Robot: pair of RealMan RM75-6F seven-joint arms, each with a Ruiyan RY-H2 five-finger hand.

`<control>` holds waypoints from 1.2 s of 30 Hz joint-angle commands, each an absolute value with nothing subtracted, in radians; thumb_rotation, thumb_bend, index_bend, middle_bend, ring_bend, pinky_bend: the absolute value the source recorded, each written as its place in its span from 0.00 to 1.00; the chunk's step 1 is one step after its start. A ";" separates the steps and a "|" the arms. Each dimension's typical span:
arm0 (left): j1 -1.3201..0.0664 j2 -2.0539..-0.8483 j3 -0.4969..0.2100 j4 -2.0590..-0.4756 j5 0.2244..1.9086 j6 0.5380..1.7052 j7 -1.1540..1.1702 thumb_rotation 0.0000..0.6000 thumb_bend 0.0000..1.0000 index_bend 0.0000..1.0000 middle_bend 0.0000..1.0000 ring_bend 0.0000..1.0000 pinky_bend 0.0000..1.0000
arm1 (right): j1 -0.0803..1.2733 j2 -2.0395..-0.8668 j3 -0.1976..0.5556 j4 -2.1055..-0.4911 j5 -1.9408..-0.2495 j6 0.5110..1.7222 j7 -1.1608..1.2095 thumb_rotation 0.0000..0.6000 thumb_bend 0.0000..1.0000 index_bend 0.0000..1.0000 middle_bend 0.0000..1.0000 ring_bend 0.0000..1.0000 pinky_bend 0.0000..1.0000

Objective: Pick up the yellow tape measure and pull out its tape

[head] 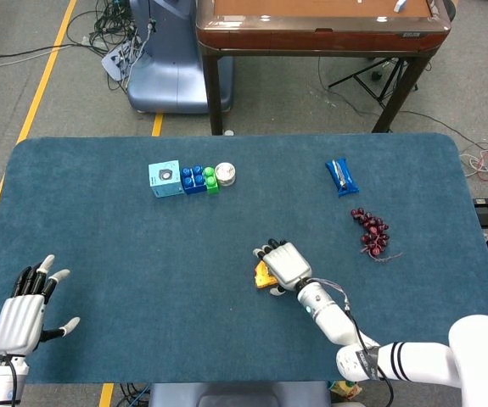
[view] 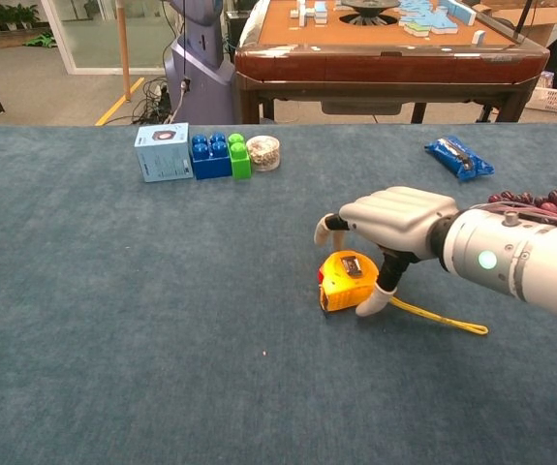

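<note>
Blue felt covers the desk (head: pixel 99 246). Left hand (head: pixel 25 312) hovers at the near left corner, palm down, fingers spread wide, holding nothing. Toward the far side sit a pale blue box (head: pixel 165 179), blue and green blocks (head: pixel 199 179) touching it, and a small round jar (head: pixel 225 174) just beside them. Tape measure (view: pixel 346 281) rests on the desk right of centre, its yellow wrist strap trailing rightward along the felt. Right hand (view: pixel 394 223) arches over it, thumb tip down against its right side; a full grip is not visible. Farther right: a blue packet (head: pixel 341 175) and dark red grapes (head: pixel 371 231).
</note>
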State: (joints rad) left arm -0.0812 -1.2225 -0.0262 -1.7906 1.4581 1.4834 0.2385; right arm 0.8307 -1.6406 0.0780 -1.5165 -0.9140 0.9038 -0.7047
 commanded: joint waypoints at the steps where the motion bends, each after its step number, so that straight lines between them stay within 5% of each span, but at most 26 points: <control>1: -0.081 -1.223 -0.027 -1.793 1.456 1.483 0.241 1.00 0.10 0.21 0.01 0.00 0.00 | 0.829 -1.634 0.073 -1.516 -0.922 0.905 -0.695 1.00 0.03 0.22 0.30 0.18 0.28; 11: -0.083 -1.228 -0.028 -1.803 1.456 1.480 0.251 1.00 0.10 0.20 0.00 0.00 0.00 | 0.836 -1.612 0.059 -1.523 -0.940 0.883 -0.671 1.00 0.18 0.22 0.33 0.20 0.28; 32: -0.087 -1.221 -0.033 -1.807 1.444 1.471 0.251 1.00 0.10 0.19 0.00 0.00 0.00 | 0.856 -1.638 0.059 -1.494 -0.916 0.881 -0.668 1.00 0.23 0.29 0.37 0.24 0.28; 36: -0.086 -1.221 -0.032 -1.804 1.440 1.470 0.248 1.00 0.10 0.18 0.00 0.00 0.00 | 0.863 -1.646 0.060 -1.482 -0.910 0.874 -0.668 1.00 0.31 0.37 0.42 0.28 0.28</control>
State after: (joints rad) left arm -0.0859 -1.2210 -0.0323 -1.8036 1.4404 1.4702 0.2484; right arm 0.8626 -1.6455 0.0596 -1.4821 -0.9108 0.8745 -0.6682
